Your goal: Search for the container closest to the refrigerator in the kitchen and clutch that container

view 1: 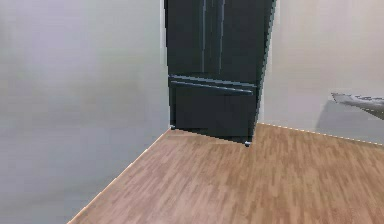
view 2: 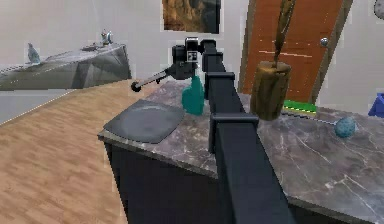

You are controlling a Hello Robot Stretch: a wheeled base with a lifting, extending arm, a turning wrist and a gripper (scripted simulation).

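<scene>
A tall black refrigerator (view 1: 218, 65) stands against the far wall in the forward view's middle. In the arm side view my arm rises over a dark marble counter (view 2: 300, 160). The gripper (view 2: 143, 85) sticks out to the left past the counter's far corner, and I cannot tell whether it holds anything. A teal container (view 2: 191, 98) stands on the counter just below the gripper's body, partly hidden by the arm. Whether the gripper touches it cannot be told.
On the counter lie a flat grey mat (view 2: 145, 122), a brown pot with a plant (view 2: 270, 90), a blue ball (view 2: 345, 127) and a green thing (view 2: 297, 106). A wooden door (view 2: 300, 40) is behind. Another grey counter (view 2: 70, 68) (view 1: 358, 101) stands across the wooden floor (view 1: 230, 180).
</scene>
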